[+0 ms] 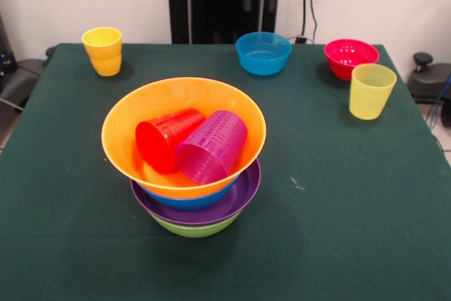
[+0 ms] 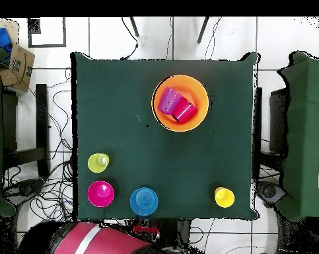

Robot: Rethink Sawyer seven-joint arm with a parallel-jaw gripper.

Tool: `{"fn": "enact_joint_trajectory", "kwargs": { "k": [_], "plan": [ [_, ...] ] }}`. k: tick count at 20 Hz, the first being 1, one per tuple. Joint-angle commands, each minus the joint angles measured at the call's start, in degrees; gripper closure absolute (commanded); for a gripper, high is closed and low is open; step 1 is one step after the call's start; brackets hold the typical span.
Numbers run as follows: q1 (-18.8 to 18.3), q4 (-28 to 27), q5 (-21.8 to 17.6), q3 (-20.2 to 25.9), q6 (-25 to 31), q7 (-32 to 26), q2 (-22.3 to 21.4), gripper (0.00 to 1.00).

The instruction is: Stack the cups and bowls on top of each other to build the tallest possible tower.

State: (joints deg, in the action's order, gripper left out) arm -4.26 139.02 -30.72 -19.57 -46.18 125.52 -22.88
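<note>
Overhead view puts my gripper (image 2: 146, 229) drawn back at the base, holding nothing; whether its jaws stand open I cannot tell from either view. What my next move turns on is the tower (image 1: 194, 202), well away from the gripper across the table — green bowl at the bottom, then purple, blue, and the wide orange bowl (image 1: 127, 153) on top. Inside the orange bowl the red cup (image 1: 163, 139) and purple cup (image 1: 211, 147) lie on their sides, touching, mouths tilted toward the front camera, so their long axes run slantwise, not upright. I judge I'd need to right or lift them before anything more stacks cleanly. Nearer the gripper than the tower are the blue small bowl (image 1: 263, 53) and the pink one (image 1: 350, 57), with the pale yellow cup (image 1: 371, 91) just beside the pink bowl. The orange-yellow cup (image 1: 103, 50) stands alone, well apart from the tower. Green cloth (image 1: 338, 216) covers the table, flat, with plenty of room round the tower.
</note>
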Motion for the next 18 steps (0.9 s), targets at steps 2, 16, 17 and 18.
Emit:
{"fn": "enact_joint_trajectory", "kwargs": {
  "k": [2, 16, 17, 18],
  "plan": [
    [-2.61, -11.42, 1.51, 1.47, -2.96, 4.44, 10.67, 0.00],
    [-2.40, -17.76, 4.81, 3.66, -4.18, 4.93, 15.59, 0.00],
    [-2.25, -17.85, 5.17, 3.78, -4.10, 5.12, 15.39, 0.00],
    [-2.09, -17.95, 5.53, 3.91, -4.01, 5.30, 15.20, 0.00]
  ]
}}
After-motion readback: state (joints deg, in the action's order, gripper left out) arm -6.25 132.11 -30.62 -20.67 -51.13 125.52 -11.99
